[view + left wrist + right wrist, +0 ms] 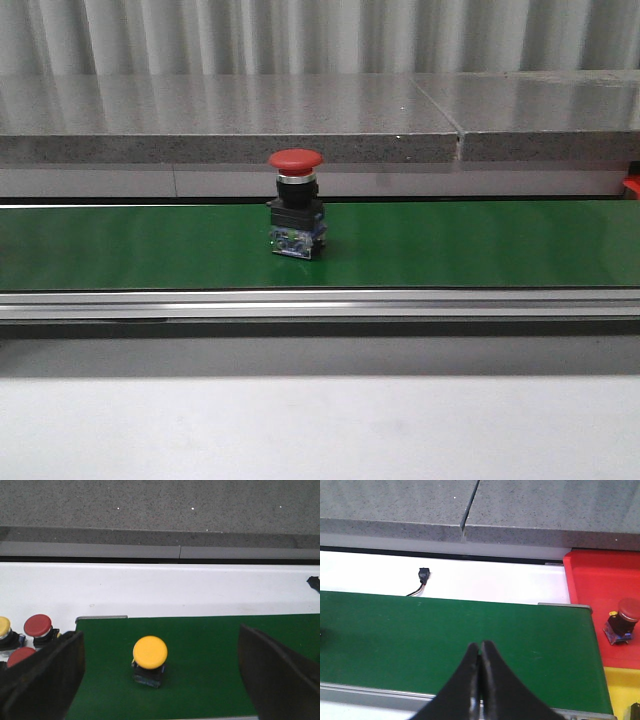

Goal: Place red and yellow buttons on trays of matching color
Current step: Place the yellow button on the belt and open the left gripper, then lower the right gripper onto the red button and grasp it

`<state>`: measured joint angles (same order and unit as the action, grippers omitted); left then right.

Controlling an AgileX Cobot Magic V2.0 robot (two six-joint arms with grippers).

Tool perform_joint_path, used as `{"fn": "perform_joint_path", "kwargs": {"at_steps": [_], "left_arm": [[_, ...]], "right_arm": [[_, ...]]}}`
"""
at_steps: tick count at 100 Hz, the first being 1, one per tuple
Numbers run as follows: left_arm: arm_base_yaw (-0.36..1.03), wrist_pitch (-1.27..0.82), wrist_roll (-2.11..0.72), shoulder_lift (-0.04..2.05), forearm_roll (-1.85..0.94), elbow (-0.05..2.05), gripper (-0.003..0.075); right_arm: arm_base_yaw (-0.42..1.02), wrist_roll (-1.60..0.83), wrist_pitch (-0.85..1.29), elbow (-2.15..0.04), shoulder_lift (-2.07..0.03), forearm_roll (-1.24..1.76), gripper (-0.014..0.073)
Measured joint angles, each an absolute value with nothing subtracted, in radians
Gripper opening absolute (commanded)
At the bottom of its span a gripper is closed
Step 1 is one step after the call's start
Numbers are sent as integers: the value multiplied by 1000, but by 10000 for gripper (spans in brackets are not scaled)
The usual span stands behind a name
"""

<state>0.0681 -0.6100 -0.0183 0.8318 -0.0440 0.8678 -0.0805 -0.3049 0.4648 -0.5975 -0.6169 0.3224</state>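
A red mushroom-head push button [296,203] stood upright on my green conveyor belt [480,245], near the middle of the belt in the front view, its black body and small blue terminal block beneath the red cap. Behind the belt ran a grey speckled stone ledge [230,120].

My left gripper [160,672] hung with its jaws spread wide, one dark finger [42,677] on each side of the wrist view. Between them, untouched, a yellow push button [150,656] sat upright on the belt near its end. Just off that end, on the white tabletop [165,587], stood a cluster of spare buttons: two red ones [38,626] and one yellow [4,628], partly hidden behind my finger.

My right gripper [480,667] had its fingers pressed together with nothing between them, poised over bare belt. Beyond the belt's end lay the red tray [600,580], with one red button [623,620] already resting tilted in it, well apart from my fingertips. The yellow tray [620,687] adjoined the red one. A small black connector on a wire [423,575] lay on the white surface behind the belt.
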Motion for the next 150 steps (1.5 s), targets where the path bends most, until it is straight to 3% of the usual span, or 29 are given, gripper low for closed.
{"fn": "perform_joint_path", "kwargs": {"at_steps": [11, 21, 52, 89, 96, 111, 121, 150], "left_arm": [[68, -621, -20, 721, -47, 774, 572], [68, -622, -20, 617, -59, 682, 486], [68, -628, -20, 380, -87, 496, -22], [68, -634, -20, 344, -89, 476, -21], [68, -634, -20, 344, -89, 476, -21], [68, -634, -20, 344, -89, 476, -21], [68, -634, -20, 344, -89, 476, -21], [68, -634, -20, 344, -90, 476, -21]], "right_arm": [[-81, -305, 465, -598, -617, 322, -68], [-81, -305, 465, -598, -617, 322, -68], [-81, -305, 465, -598, -617, 322, -68], [-81, -305, 467, -598, -617, 322, -37], [-81, -305, 480, -598, -617, 328, 49], [-81, -305, 537, -598, -617, 366, 405], [-81, -305, 562, -598, -617, 403, 559], [-14, -419, 620, -604, -648, 478, 582]]}}
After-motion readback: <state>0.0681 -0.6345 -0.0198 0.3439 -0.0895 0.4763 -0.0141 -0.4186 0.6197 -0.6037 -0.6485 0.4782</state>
